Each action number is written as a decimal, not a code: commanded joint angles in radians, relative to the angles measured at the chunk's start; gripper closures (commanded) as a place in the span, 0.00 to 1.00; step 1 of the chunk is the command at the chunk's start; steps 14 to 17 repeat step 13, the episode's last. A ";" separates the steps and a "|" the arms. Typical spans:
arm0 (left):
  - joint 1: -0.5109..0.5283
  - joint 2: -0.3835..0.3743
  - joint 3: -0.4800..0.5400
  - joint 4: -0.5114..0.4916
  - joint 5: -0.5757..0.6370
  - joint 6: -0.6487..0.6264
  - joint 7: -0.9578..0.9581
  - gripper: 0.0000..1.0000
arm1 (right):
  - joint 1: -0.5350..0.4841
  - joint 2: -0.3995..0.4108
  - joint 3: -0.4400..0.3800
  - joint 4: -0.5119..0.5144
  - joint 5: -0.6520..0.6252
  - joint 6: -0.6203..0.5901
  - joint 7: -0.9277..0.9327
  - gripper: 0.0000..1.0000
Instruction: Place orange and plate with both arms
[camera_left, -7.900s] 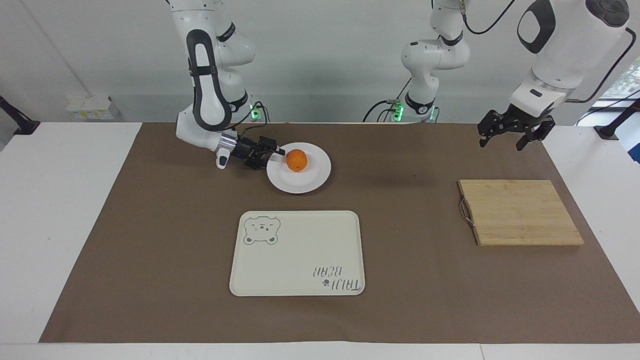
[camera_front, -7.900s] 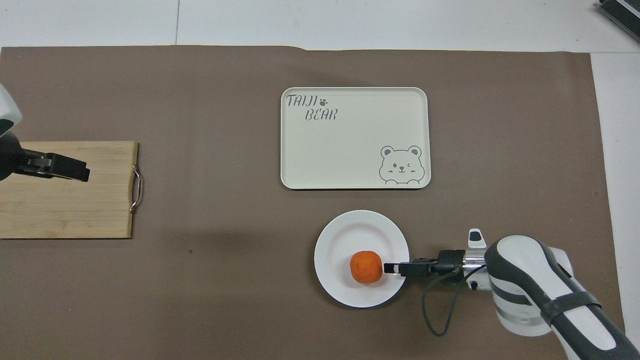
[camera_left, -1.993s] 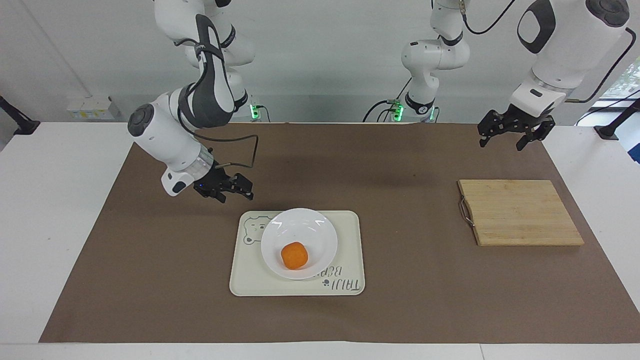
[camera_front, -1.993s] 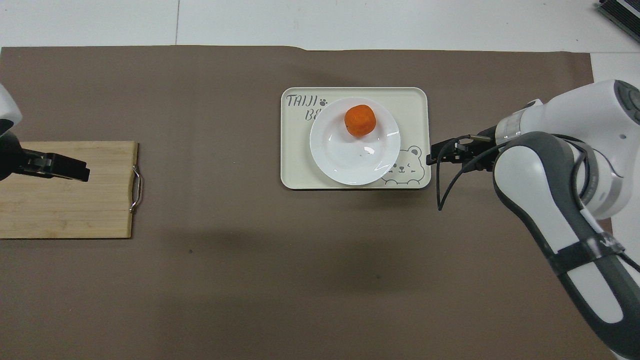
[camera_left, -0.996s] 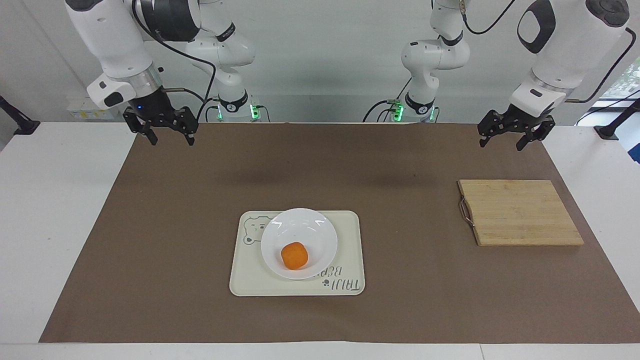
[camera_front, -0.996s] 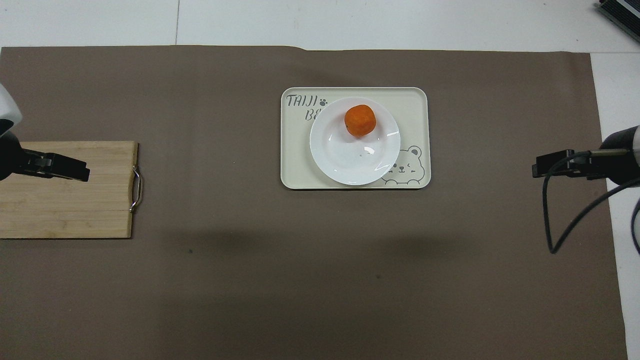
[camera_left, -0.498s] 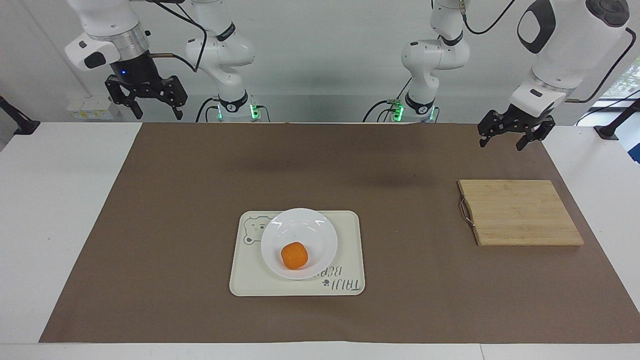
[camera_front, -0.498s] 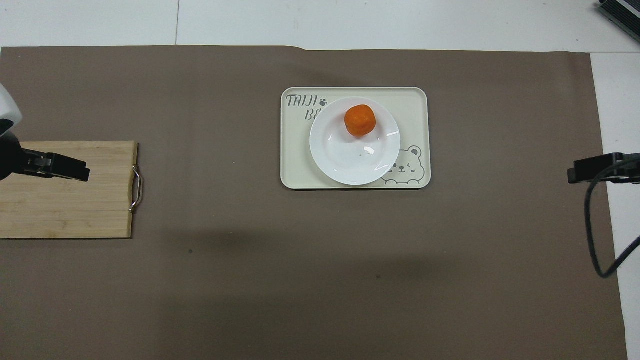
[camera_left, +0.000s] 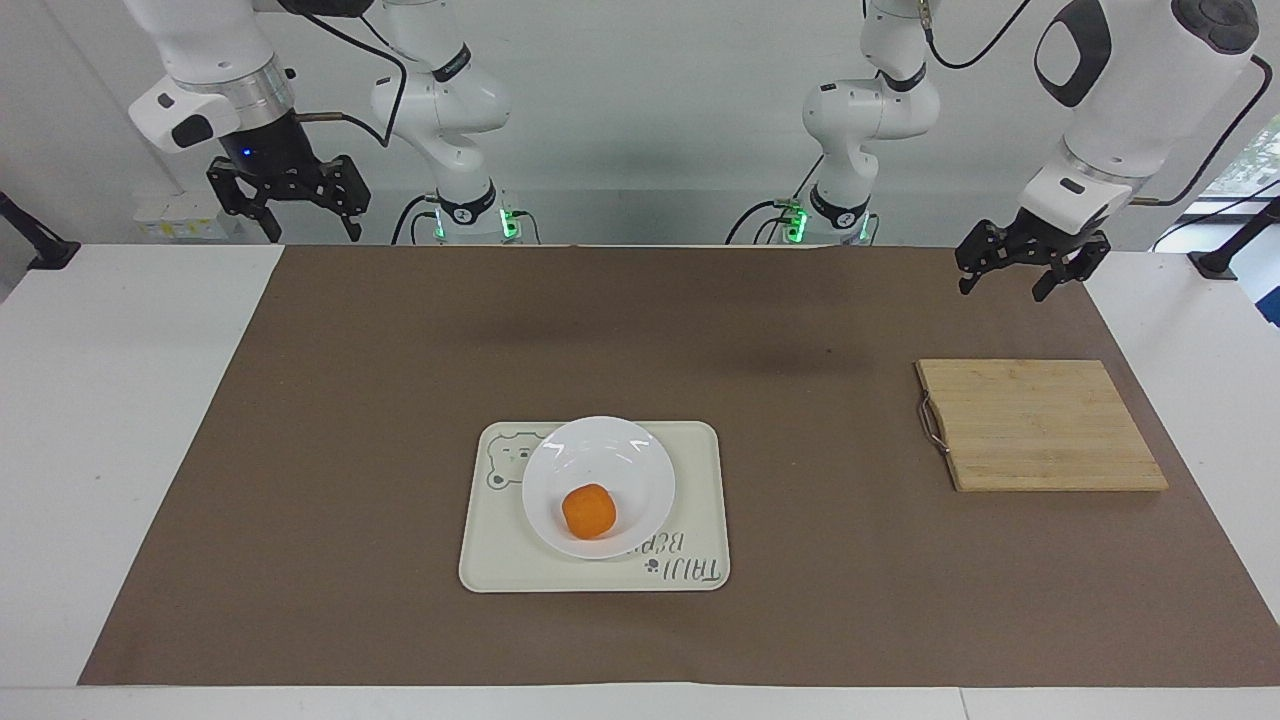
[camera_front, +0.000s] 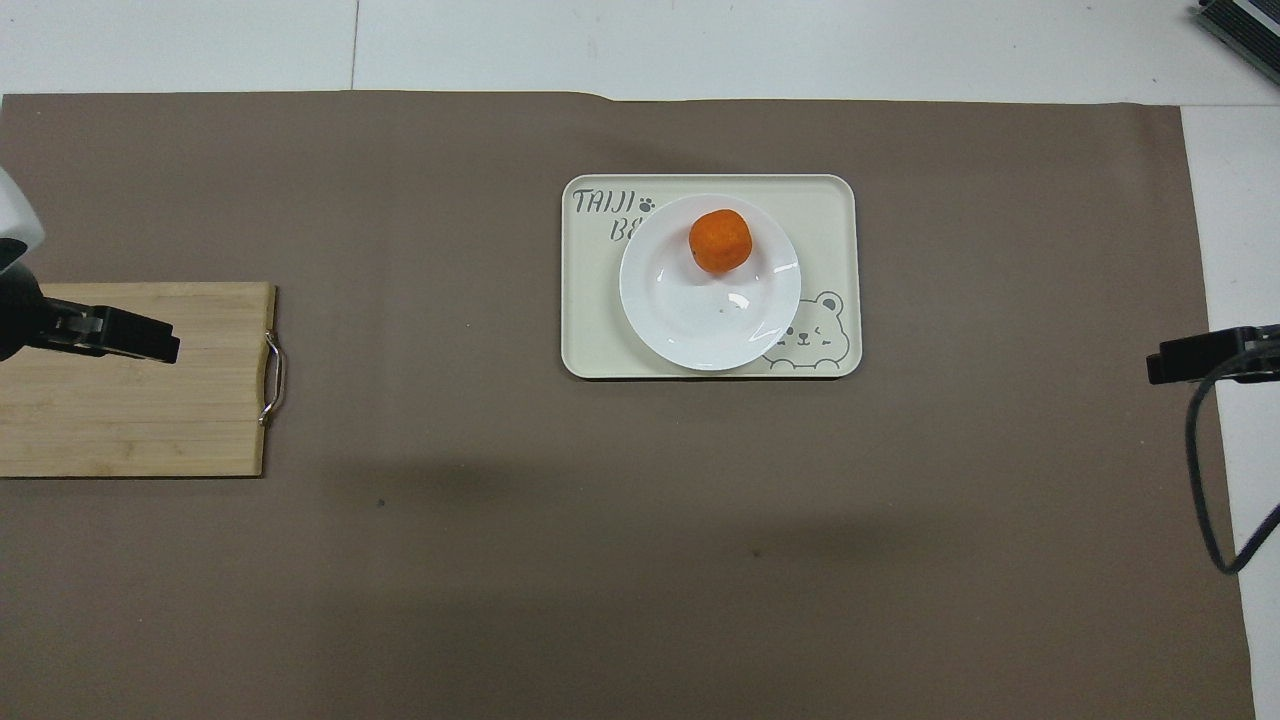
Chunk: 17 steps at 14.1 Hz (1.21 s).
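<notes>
Facing view: I am lifting my right gripper (camera_left: 289, 212), jaws spread wide and holding nothing, a touch higher than half a second ago, up over the mat's side at my right arm's end. My left gripper (camera_left: 1030, 270) is waiting over the cutting board (camera_left: 1040, 425), likewise wide open and empty. The plate (camera_left: 640, 465) is sitting on the bear tray (camera_left: 690, 520), carrying the orange (camera_left: 589, 510); the placing looks finished.

Overhead view: the orange (camera_front: 720, 241) is resting in the plate (camera_front: 710, 315), toward its rim farther from the robots; the tray (camera_front: 830, 215) is holding nothing else. Only my gripper tips are showing at the edges.
</notes>
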 joint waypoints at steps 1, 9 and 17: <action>0.009 0.010 -0.006 0.025 0.011 -0.018 0.010 0.00 | -0.007 -0.024 0.004 -0.030 -0.020 0.016 -0.023 0.00; 0.009 0.010 -0.006 0.023 0.011 -0.018 0.010 0.00 | -0.015 -0.020 0.003 -0.011 -0.017 -0.008 -0.028 0.00; 0.009 0.010 -0.006 0.023 0.011 -0.018 0.010 0.00 | -0.012 -0.023 0.006 -0.017 -0.011 -0.006 -0.025 0.00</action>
